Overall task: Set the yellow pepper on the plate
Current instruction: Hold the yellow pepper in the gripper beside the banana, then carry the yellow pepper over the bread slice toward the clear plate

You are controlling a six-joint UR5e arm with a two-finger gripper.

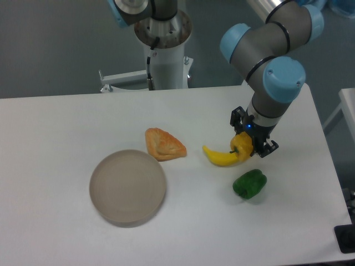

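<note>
My gripper (248,145) is over the yellow pepper (242,145), its 2 fingers clamped on the lumpy sides, at the right of the bench (66,122). The pepper is held in the air above the banana (221,157), with the green pepper (249,184) just below. It looks light and stiff with a smooth, likely slippery skin, so I judge a hold across the broad lobes safest. The plate (128,188) sits well apart, past the pastry (163,144).
</note>
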